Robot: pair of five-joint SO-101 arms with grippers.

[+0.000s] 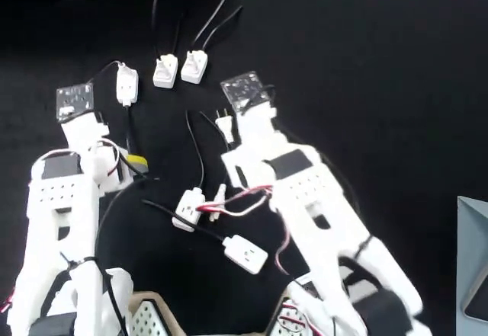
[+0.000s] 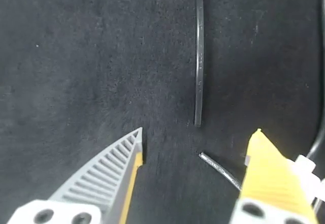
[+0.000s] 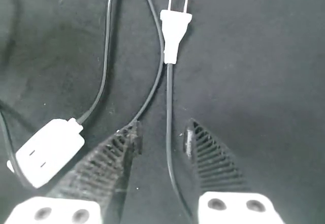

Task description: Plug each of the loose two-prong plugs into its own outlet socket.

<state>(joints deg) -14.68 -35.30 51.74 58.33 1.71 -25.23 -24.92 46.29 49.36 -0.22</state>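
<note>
The right claw (image 3: pixel 162 132) stood part open, jaws straddling the black cord (image 3: pixel 167 102) just behind the white two-prong plug (image 3: pixel 175 23), probably placed to close on it and steer the prongs. The left claw (image 2: pixel 199 135) stood wide over the black cloth (image 2: pixel 76 56), loose cord ends (image 2: pixel 199 71) between its jaws. The nearby socket (image 3: pixel 48 152) held nothing in its slots.
</note>
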